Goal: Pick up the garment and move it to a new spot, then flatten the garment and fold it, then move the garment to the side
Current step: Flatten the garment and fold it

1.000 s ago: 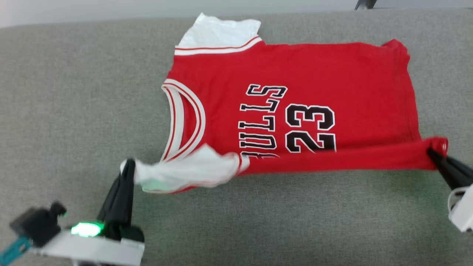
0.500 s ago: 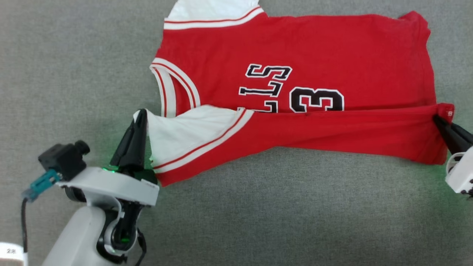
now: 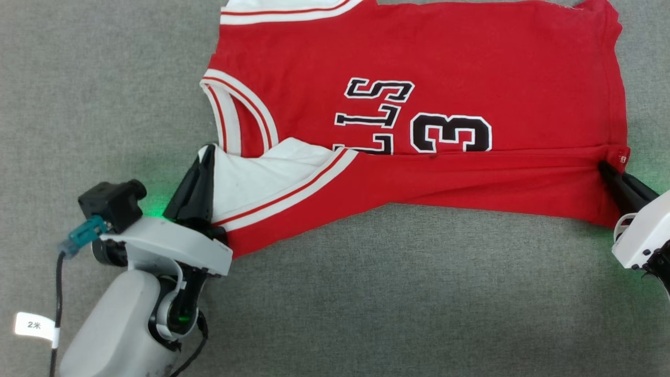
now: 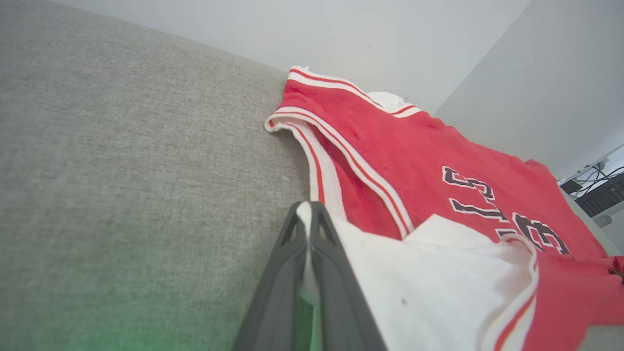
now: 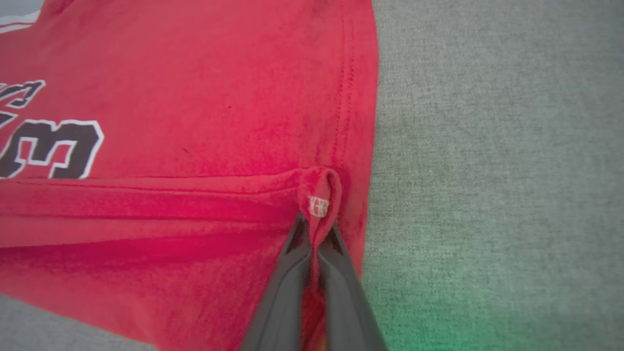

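Garment [image 3: 419, 57] lies spread on the grey worktop [image 3: 104, 78], near edge folded over. Left fingers [image 3: 194, 191], angled up from its corner, pinch the white sleeve end. Right fingers [image 3: 625, 188], slanted inward, clamp its hem corner.

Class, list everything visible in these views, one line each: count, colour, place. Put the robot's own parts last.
grey woven fabric surface: one, grey, across the whole work area
soft red fabric garment with white sleeve ends and striped trim: one, red and white, spread on that surface, near edge drawn over part of its black lettering
plain pale wall: one, off-white, behind the surface in the left wrist view
dark equipment with cables: one cluster, black, far right of the left wrist view
left gripper: one, dark fingers, shut on a white sleeve end
right gripper: one, dark fingers, shut on the red hem corner
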### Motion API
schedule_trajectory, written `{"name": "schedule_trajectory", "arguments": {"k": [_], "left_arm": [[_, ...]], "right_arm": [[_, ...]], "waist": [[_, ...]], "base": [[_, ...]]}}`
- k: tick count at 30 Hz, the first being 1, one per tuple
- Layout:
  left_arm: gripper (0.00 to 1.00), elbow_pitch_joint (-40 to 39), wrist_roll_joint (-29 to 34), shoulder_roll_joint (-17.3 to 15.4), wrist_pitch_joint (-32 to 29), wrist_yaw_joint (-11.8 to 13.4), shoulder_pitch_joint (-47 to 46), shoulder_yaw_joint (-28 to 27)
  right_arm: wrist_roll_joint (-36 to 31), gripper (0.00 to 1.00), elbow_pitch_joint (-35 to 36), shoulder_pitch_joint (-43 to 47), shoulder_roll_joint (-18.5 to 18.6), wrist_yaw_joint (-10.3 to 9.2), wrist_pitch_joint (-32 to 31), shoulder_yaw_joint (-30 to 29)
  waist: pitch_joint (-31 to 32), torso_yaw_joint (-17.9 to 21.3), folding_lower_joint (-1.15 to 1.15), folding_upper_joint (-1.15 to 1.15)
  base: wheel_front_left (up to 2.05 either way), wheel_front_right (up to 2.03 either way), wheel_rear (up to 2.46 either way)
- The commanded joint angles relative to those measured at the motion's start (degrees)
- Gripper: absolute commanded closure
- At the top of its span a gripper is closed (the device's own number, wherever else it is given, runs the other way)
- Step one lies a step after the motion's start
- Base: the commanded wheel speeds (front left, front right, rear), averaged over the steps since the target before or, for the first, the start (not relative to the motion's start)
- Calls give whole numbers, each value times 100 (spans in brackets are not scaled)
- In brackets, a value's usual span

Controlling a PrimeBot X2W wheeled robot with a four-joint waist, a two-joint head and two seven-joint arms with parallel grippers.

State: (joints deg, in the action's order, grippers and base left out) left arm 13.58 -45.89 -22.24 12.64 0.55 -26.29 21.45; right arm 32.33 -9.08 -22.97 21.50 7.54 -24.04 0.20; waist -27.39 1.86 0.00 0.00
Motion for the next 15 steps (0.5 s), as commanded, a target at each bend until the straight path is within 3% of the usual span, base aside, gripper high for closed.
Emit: {"name": "schedule_trajectory", "arguments": {"k": [1,4,5,6,7,8,9,10,15], "left_arm": [[100,77,-12,-7,-7,-27,-21,2],[100,177,14,-7,-27,-52,-37,44],[93,198,25,-20,-32,-50,-47,54],[69,226,48,-42,-57,-28,-49,64],[18,255,88,-77,-92,-11,-58,100],[0,269,107,-101,-117,-3,-88,117],[0,276,111,-114,-156,5,-120,130],[0,268,153,-148,-199,-3,-157,156],[0,40,314,-422,-489,136,-311,199]], "right_arm": [[20,100,-110,23,-22,-10,-11,72],[56,100,-167,29,-16,-10,41,155],[64,100,-169,31,-9,-10,76,179],[66,100,-163,29,-4,-9,114,193],[74,82,-173,40,1,-9,149,195],[69,55,-168,51,9,-9,181,195],[69,19,-167,55,13,-9,229,185],[69,0,-160,58,18,-9,242,187],[66,0,-62,13,68,-9,379,166]], "waist": [[6,6,0,0],[47,9,0,0],[68,6,0,0],[92,3,0,0],[126,-6,0,0],[155,-19,0,0],[181,-32,0,0],[202,-41,0,0],[259,-73,0,0]], "base": [[0,0,0],[0,0,0],[0,0,0],[0,0,0],[0,0,0],[0,0,0],[0,0,0],[0,0,0],[0,0,0]]}}
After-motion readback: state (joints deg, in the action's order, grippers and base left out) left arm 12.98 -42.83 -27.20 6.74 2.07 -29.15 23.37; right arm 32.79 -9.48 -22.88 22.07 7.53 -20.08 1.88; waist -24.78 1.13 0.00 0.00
